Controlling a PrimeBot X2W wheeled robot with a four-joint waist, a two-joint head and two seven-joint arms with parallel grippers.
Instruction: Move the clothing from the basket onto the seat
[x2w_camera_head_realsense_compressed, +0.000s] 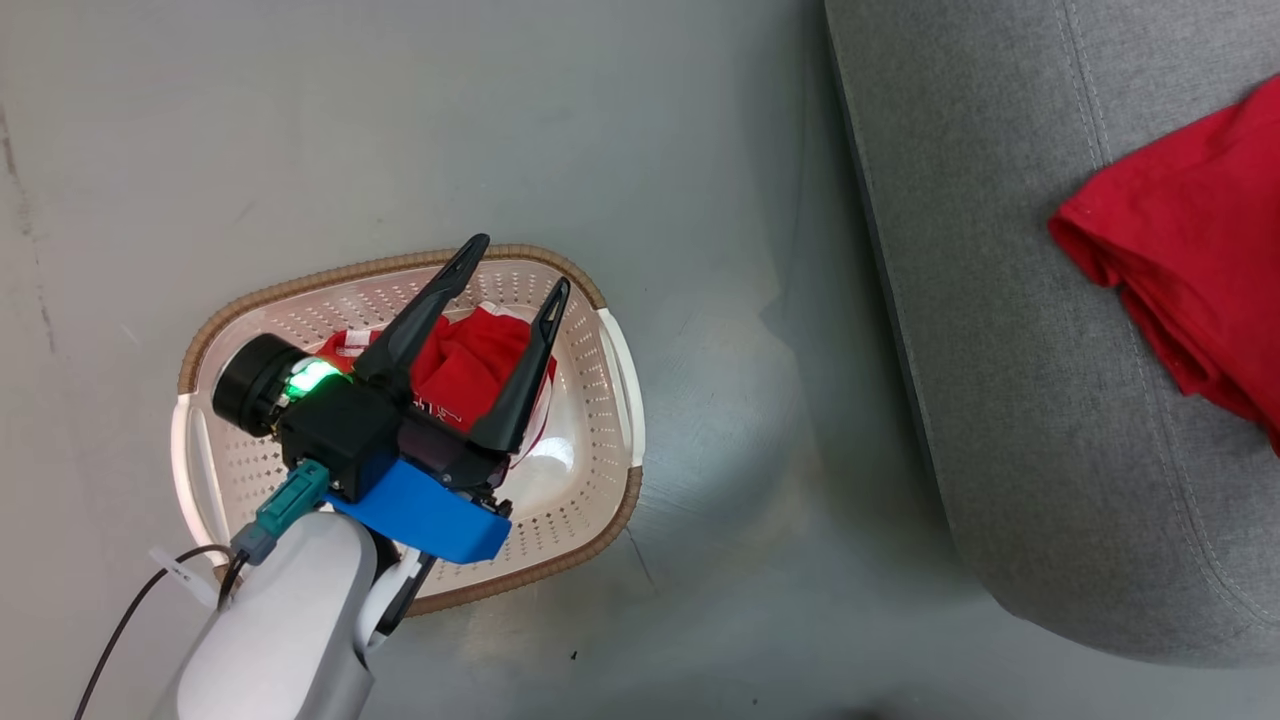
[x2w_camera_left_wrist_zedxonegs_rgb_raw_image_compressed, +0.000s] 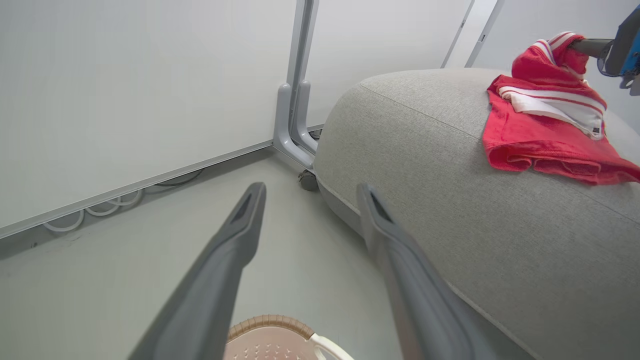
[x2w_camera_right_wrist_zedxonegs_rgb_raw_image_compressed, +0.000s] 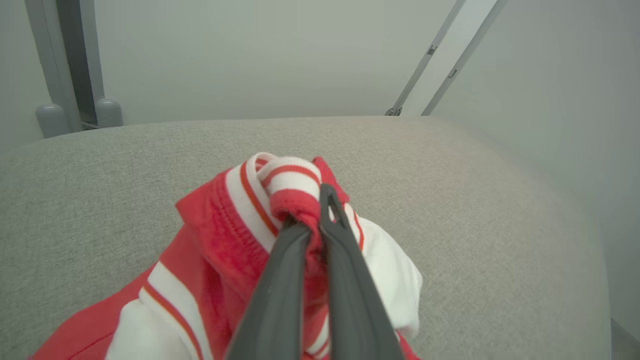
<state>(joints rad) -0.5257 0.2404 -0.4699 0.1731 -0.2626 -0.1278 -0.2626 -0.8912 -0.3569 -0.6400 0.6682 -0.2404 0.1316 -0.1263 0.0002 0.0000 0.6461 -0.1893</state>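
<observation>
1. Done so far: one red garment (x2w_camera_head_realsense_compressed: 1190, 240) with white stripes lies on the seat (x2w_camera_head_realsense_compressed: 1000, 350), bunched near the cushion's rounded edge.
2. The right gripper (x2w_camera_right_wrist_zedxonegs_rgb_raw_image_compressed: 312, 210) is clamped on a striped hem of that garment, the fabric pinched between its closed fingers just above the cushion. The piece looks delivered but is not yet let go.
3. Left to do: the remaining clothing (x2w_camera_head_realsense_compressed: 470, 365), a crumpled red heap with flecks of white, sits in the basket (x2w_camera_head_realsense_compressed: 590, 420). The basket stands on the floor (x2w_camera_head_realsense_compressed: 700, 150), well apart from the seat.
4. The left gripper (x2w_camera_head_realsense_compressed: 520, 265) hangs over the basket with its fingers spread wide and nothing between them. Its wrist view looks out toward the seat with the basket rim low in frame, so it seems to sit above the heap rather than in it.
5. My reading is that the task is partway through. How many pieces make up the heap cannot be told, so at least one more carry is needed, likely after the right gripper releases its hem.
</observation>
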